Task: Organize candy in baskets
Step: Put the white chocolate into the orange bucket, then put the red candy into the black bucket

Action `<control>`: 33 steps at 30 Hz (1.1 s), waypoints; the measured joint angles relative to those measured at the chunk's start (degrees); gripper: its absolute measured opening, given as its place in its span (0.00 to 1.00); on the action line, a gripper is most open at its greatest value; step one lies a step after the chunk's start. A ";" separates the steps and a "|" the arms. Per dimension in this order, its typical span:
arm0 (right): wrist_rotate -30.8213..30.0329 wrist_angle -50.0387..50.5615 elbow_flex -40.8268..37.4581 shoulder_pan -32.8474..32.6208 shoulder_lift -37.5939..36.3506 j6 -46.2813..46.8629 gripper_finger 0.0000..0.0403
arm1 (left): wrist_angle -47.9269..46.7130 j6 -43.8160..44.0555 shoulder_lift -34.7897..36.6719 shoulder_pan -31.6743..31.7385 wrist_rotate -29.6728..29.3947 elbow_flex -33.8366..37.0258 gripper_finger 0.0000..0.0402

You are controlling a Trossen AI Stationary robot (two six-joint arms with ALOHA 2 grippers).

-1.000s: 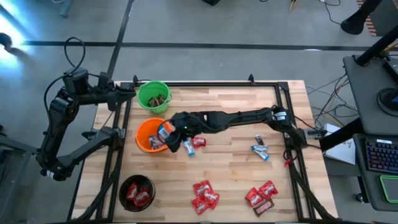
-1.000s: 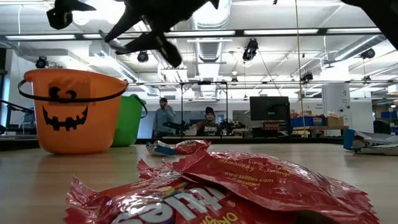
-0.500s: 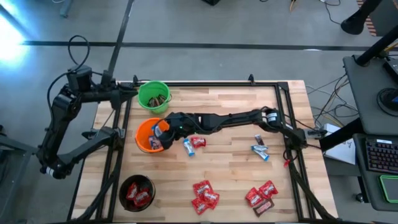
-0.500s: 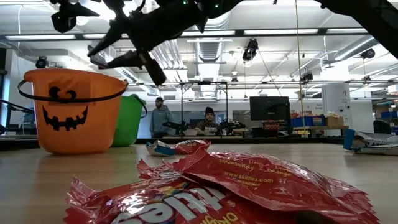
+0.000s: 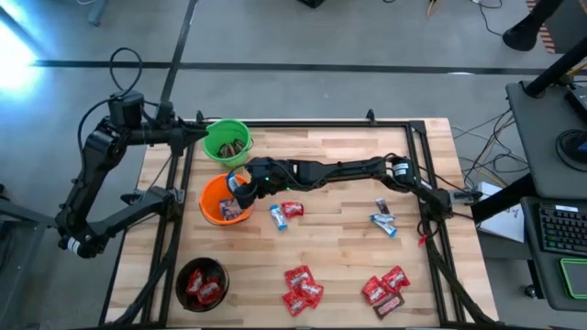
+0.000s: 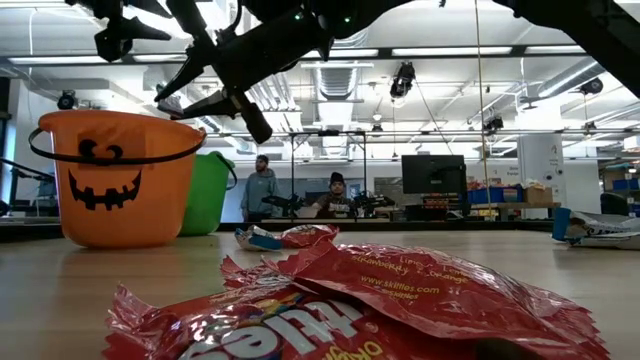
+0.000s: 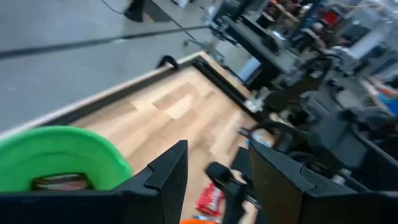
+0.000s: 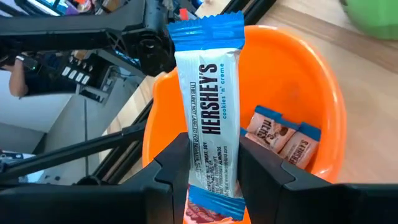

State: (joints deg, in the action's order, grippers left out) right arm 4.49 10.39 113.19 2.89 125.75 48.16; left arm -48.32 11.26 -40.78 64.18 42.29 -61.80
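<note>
Left gripper (image 5: 194,137): at the table's far left edge, just beside the green basket (image 5: 226,142); fingers apart, holding nothing

Green basket: far left corner, dark-wrapped candy inside

Orange basket (image 5: 216,200): just in front of the green one, blue-and-white candy inside

Black basket (image 5: 202,281): near left corner, red candy inside

Right gripper (image 8: 208,168): over the orange basket, fingers clamped on a blue-and-white Hershey's bar (image 8: 209,106) held upright

Loose candy: blue-and-white and red pieces (image 5: 285,213) mid-table; blue-and-white pieces (image 5: 384,220) further right; red packs (image 5: 302,287) and (image 5: 385,289) along the near edge
</note>
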 joint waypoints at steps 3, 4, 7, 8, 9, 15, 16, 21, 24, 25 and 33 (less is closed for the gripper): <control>0.52 0.02 -0.03 -0.06 0.00 0.00 0.29 | 0.03 -0.27 0.63 0.00 -3.35 0.00 0.37; 0.88 0.00 -0.04 -0.06 0.00 -0.01 0.30 | 0.03 -0.27 0.93 0.00 -3.64 0.00 0.37; 1.92 0.02 -0.04 -0.11 0.00 -0.18 0.34 | 0.00 -0.23 2.01 0.00 -3.64 0.00 0.37; 1.92 0.00 -0.04 -0.11 0.00 -0.45 0.36 | -0.02 -0.20 2.35 -0.02 -3.61 0.00 0.37; 1.92 0.00 -0.04 -0.11 0.00 -0.70 0.38 | -0.04 -0.04 2.66 0.00 -3.64 0.00 0.37; 1.56 0.35 -0.04 -0.11 0.00 -0.77 0.48 | -0.15 1.44 4.15 0.00 -3.61 0.00 0.37; 1.67 1.12 -0.04 -0.04 -0.12 -0.19 0.49 | -0.15 1.69 4.37 0.00 -3.61 0.00 0.37; 2.97 13.56 -0.07 0.33 -3.61 -1.39 0.49 | -0.17 2.75 5.00 -0.01 -2.27 0.00 0.37; 1.80 22.95 -0.04 0.39 -6.60 -1.75 0.47 | -0.30 2.91 5.58 0.00 -2.28 0.00 0.37; 1.22 25.86 -0.04 0.39 -7.12 -1.97 0.47 | -0.41 3.02 5.74 -0.01 -2.26 0.00 0.37; 3.55 41.40 -0.04 -1.06 -8.33 -1.74 0.46 | -2.13 4.72 7.77 -0.01 -2.19 0.00 0.37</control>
State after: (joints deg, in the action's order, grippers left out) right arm 8.05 51.79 113.14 1.84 117.43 46.42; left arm -50.45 15.98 -33.00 64.18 40.10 -61.80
